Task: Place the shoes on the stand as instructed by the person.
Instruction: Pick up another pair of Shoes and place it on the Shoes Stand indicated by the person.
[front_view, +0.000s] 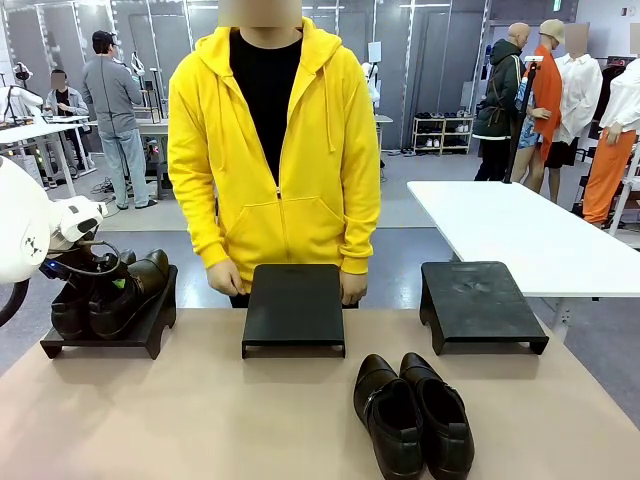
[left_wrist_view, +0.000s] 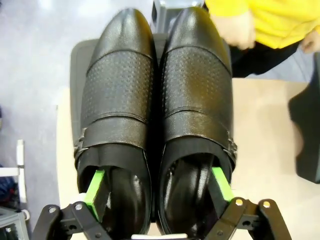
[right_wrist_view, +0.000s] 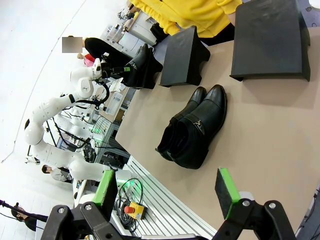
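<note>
Straddling the glossy black shoes (left_wrist_view: 192, 55) on the left stand (left_wrist_view: 77, 60), the left gripper (left_wrist_view: 157, 175) stands wide open, clamping nothing, one green pad (left_wrist_view: 95, 185) inside each shoe's mouth. Its wrist view adds perforated vamps (left_wrist_view: 120, 85) and buckled straps (left_wrist_view: 200, 127). The right gripper (right_wrist_view: 165, 175) gapes empty; the second pair (right_wrist_view: 192, 132) lies ahead, on the table (right_wrist_view: 280, 125).

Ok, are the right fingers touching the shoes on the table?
Apart. The right wrist view shows the open right gripper well short of the shoes, with bare table between them.
</note>
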